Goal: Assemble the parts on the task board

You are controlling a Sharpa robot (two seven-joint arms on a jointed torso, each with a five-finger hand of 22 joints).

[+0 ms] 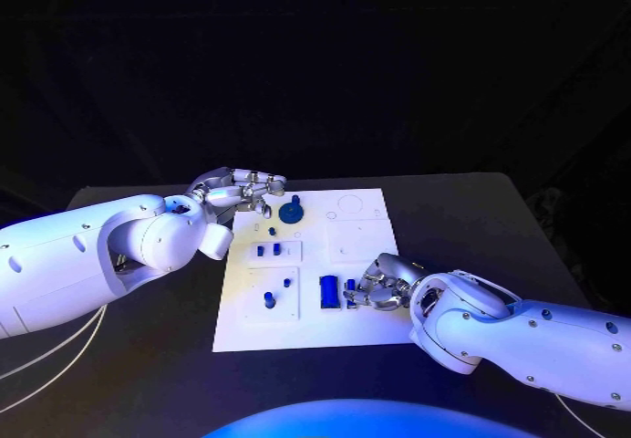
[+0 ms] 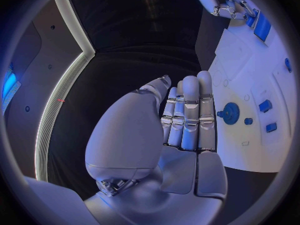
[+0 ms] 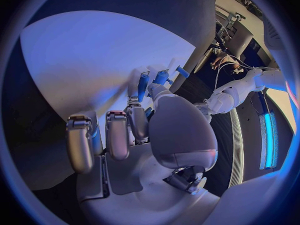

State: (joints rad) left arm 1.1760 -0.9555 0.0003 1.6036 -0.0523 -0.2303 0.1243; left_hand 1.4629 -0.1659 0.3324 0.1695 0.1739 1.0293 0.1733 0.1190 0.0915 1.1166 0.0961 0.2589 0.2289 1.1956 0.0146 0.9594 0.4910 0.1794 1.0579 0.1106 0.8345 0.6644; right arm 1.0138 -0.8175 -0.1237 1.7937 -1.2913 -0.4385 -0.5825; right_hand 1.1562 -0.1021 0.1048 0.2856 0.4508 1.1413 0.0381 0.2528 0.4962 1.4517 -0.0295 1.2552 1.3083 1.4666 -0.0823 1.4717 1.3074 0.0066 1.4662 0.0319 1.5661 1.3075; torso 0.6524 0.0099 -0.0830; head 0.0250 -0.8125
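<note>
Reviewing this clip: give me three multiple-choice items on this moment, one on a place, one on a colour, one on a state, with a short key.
1. Where does the gear lie on the task board?
A. far end, near the left hand
B. near corner by the right hand
C. off the board

2. What colour is the gear?
A. red
B. blue
C. yellow

3. How is the left hand?
A. gripping the gear
B. fingers straight and together, holding nothing
C. pressing flat on the board

Key: 1 A, the head view shows it just beside the left hand's fingers; 2 B, it is blue in head and left wrist views; 3 B, the left wrist view shows its fingers extended, apart from the gear.
</note>
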